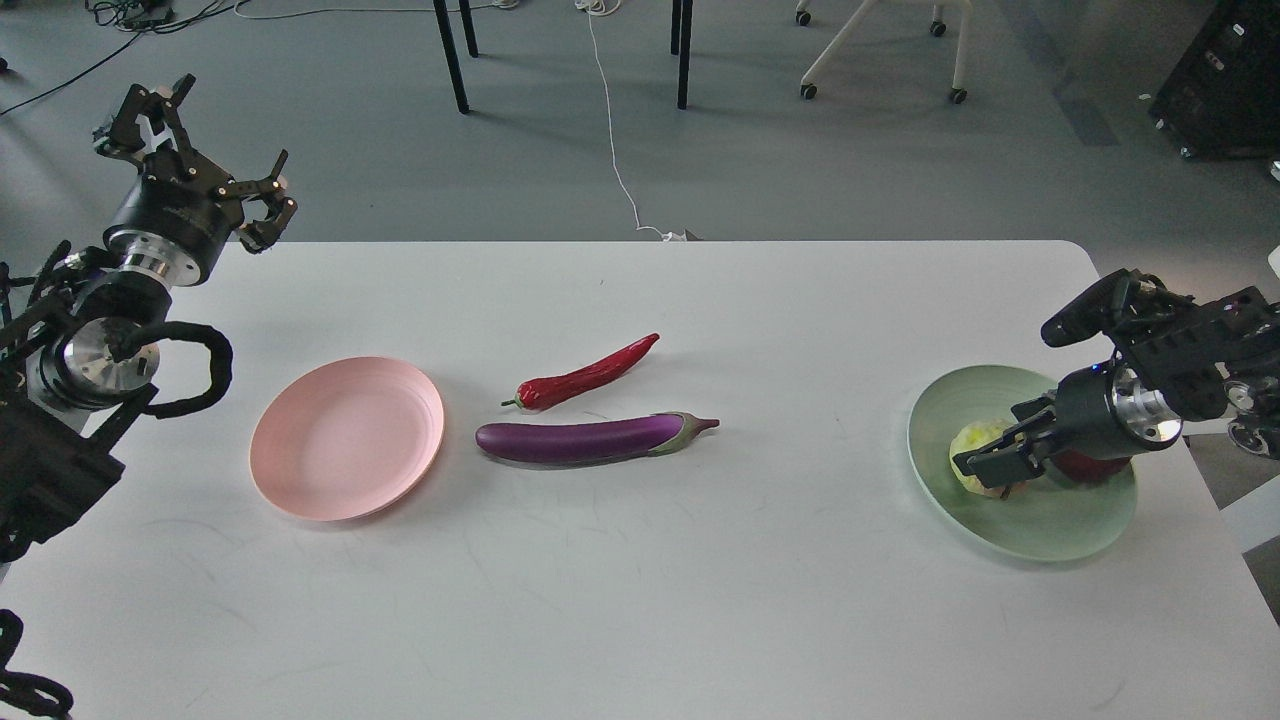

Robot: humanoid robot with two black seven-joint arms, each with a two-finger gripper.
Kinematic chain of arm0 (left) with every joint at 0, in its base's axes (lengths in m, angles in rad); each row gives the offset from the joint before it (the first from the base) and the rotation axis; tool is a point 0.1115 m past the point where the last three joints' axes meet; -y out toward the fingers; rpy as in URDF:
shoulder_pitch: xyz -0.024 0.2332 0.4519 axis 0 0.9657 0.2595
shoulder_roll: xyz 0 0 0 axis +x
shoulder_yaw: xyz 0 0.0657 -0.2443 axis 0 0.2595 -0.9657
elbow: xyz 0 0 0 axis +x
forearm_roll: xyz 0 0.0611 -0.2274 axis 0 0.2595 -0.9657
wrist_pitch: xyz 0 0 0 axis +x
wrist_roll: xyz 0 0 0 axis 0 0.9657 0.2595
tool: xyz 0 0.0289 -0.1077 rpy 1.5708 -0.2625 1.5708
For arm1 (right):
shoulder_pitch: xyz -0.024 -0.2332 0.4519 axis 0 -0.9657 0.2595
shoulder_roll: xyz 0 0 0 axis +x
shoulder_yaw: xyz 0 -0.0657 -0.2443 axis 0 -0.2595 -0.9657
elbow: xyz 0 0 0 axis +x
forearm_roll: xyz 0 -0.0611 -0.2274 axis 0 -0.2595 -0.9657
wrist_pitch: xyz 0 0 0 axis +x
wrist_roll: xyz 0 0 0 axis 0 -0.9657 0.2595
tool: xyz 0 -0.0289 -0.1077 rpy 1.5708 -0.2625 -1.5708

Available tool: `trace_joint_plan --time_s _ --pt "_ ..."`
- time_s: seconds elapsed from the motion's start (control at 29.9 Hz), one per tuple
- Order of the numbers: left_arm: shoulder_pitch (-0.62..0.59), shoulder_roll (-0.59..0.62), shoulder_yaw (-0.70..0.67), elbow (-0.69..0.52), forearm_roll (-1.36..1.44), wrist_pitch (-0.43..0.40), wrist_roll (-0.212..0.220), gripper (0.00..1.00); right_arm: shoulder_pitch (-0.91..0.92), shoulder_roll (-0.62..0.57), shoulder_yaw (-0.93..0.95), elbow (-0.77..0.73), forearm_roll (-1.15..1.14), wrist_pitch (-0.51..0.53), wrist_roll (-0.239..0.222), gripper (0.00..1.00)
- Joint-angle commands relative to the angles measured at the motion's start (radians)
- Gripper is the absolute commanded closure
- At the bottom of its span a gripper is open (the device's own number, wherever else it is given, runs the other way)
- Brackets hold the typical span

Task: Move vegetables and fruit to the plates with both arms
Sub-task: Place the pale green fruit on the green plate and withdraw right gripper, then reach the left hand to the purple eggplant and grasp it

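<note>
Jaws: left gripper (215,165) spread wide, empty, parked above the tabletop's (640,600) far-left corner. Right gripper (985,462) sits low over the mint plate (1040,530) at the yellow-green vegetable (975,440); gripping or letting go, can't tell. Red fruit (1095,468) is half hidden behind it. Pink plate (345,435) bare; eggplant (590,438) and chili (585,375) lie just right of it, probably the left arm's job.

White surface (640,600), rounded corners. Grey floor (820,170) beyond. White cable (612,130) trails across floor to surface's far edge. Black legs (452,60) upper centre. White wheeled chair base (880,50). Black cabinet (1225,80) upper right.
</note>
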Motion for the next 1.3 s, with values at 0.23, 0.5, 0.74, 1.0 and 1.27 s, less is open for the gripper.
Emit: trace_joint_plan --time_s 0.23,0.5,0.74,1.0,1.27 --pt "-0.161 0.073 0.095 -0.087 0.315 -0.009 0.069 0.02 -0.111 -0.047 0.359 -0.152 0.320 -0.010 0.004 0.02" --pt "-0.233 0.024 0.128 -0.215 0.711 -0.011 0.068 0.02 -0.345 0.046 0.850 -0.366 0.523 -0.008 -0.004 0.01" --pt "-0.230 0.004 0.156 -0.442 1.133 -0.014 0.066 0.02 -0.455 0.114 1.062 -0.485 0.789 -0.008 0.001 0.01" --pt "-0.218 -0.103 0.303 -0.513 1.619 0.005 0.058 0.10 -0.578 0.158 1.232 -0.513 1.194 0.004 0.014 0.01" --pt "-0.220 -0.097 0.567 -0.516 2.061 0.127 0.055 0.22 -0.772 0.160 1.439 -0.492 1.449 0.174 0.011 0.01"
